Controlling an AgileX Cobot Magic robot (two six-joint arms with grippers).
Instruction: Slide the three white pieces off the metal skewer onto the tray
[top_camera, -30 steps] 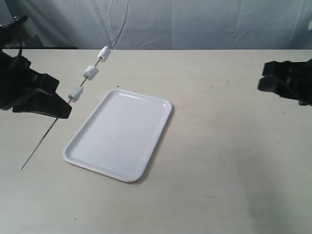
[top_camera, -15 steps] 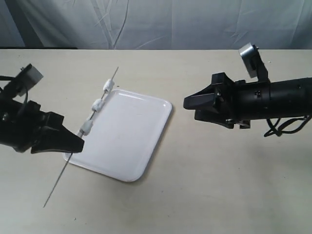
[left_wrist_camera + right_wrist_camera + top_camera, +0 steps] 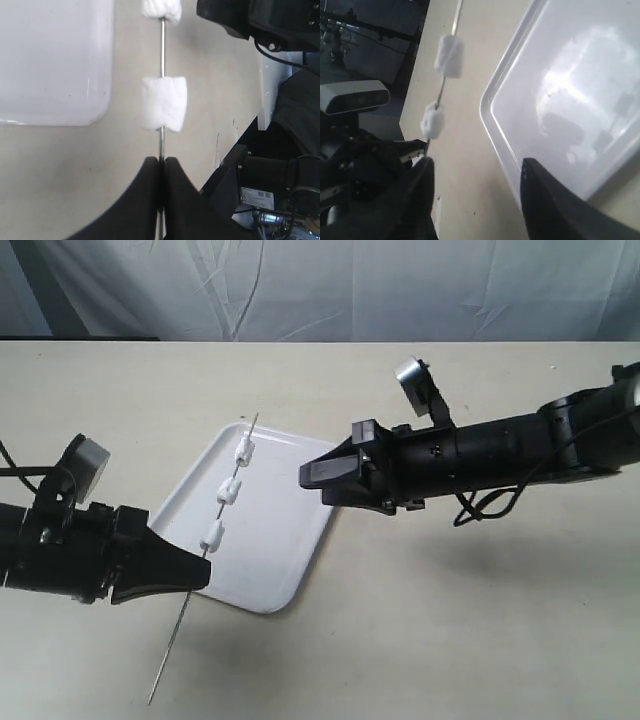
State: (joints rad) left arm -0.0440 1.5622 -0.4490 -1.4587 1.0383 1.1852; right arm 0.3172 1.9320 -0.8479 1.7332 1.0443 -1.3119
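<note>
Metal skewer (image 3: 172, 642) with three white pieces (image 3: 230, 490) clamped in left pincer (image 3: 200, 575) near tray (image 3: 285, 530), right pincer (image 3: 315, 472) agape, empty

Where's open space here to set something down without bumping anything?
Widest: the table's near right, in front of the right gripper and its arm. Also the far strip between tray and curtain. The tray's middle is bare but hemmed in: skewer and pieces along its left edge, left gripper by its near-left corner, right gripper at its far right corner.

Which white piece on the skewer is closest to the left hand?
The small white chunk right beside the left hand on the thin metal skewer; the other two sit farther toward its free tip.
</note>
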